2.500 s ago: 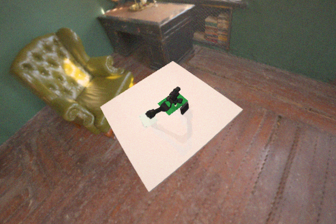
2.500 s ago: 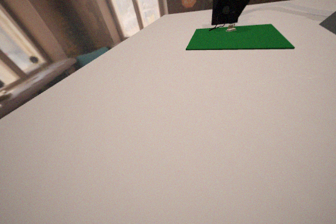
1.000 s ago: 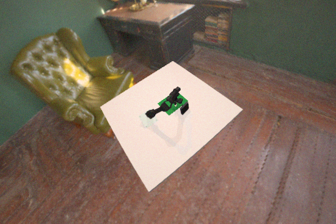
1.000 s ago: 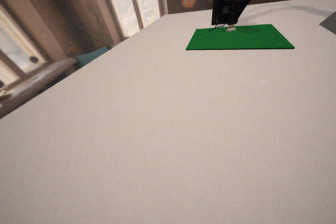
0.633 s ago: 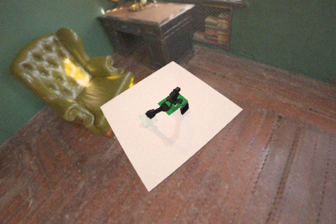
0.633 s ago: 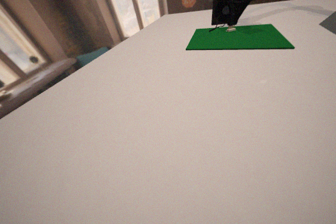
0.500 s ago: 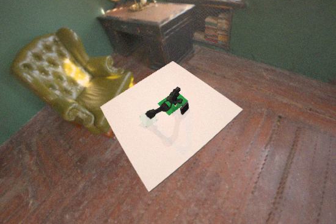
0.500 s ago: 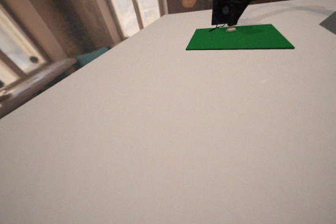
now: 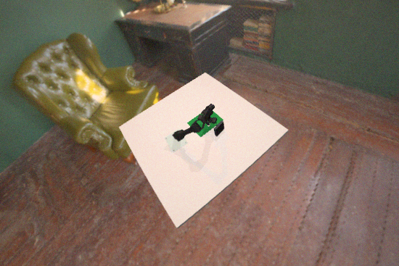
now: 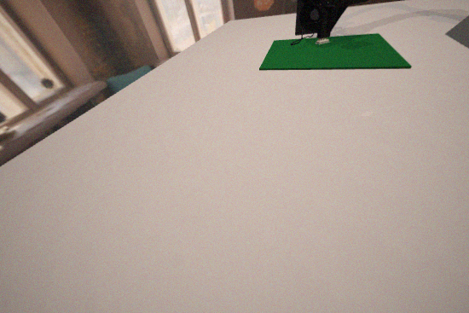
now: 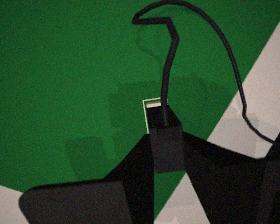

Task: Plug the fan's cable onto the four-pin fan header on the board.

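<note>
My gripper (image 11: 162,137) (image 10: 324,37) is shut on the black plug (image 11: 167,145), one finger on each side of it. The plug is upright, right at the small white header (image 11: 154,105) (image 10: 322,41) on the green board (image 11: 60,65) (image 10: 341,59) (image 9: 203,133). In the wrist view the header's white outline shows past the plug's far and left edges. The plug's lower end and the pins are hidden, so how deep it sits cannot be told. The black cable (image 11: 167,75) (image 10: 302,38) rises from the plug and loops over the board to the right.
The board lies on a pale table top (image 9: 174,186) (image 10: 192,194). A black block (image 9: 219,129), probably the fan, stands at the board's right edge. A pale greenish plate (image 9: 172,144) lies under the arm's base. The arm (image 9: 192,130) reaches over the board.
</note>
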Controlling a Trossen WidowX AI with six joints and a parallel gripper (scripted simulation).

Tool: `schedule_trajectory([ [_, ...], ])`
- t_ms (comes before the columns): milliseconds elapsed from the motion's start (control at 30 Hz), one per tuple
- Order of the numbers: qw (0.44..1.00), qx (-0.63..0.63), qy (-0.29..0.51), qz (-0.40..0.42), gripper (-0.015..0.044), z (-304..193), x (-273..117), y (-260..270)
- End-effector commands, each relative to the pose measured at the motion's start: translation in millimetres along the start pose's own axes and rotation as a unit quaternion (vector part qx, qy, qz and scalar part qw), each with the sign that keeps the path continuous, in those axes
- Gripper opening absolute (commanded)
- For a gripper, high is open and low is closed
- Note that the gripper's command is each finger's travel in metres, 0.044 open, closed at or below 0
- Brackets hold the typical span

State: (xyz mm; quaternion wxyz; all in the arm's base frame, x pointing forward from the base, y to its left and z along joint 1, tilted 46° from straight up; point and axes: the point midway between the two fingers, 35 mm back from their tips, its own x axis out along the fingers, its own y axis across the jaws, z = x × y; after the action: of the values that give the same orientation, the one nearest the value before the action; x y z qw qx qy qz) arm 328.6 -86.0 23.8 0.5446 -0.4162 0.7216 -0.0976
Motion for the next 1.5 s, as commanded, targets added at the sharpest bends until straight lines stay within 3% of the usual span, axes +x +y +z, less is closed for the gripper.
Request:
schedule_trajectory([
  [0,1.000,-0.003,0.002,-0.002,0.0000,-0.5,4.2,0.5],
  [533,1.000,-0.003,0.002,-0.002,0.0000,-0.6,12.6,0.4],
  [867,1.000,-0.001,-0.001,0.000,0.0260,0.4,8.9,0.8],
  [967,1.000,-0.001,-0.001,0.000,0.0260,0.7,6.0,0.8],
  [1100,1.000,-0.003,0.001,-0.001,0.0260,1.0,-42.7,1.3],
  [1467,1.000,-0.003,0.001,0.000,0.0260,-13.8,-48.5,10.4],
])
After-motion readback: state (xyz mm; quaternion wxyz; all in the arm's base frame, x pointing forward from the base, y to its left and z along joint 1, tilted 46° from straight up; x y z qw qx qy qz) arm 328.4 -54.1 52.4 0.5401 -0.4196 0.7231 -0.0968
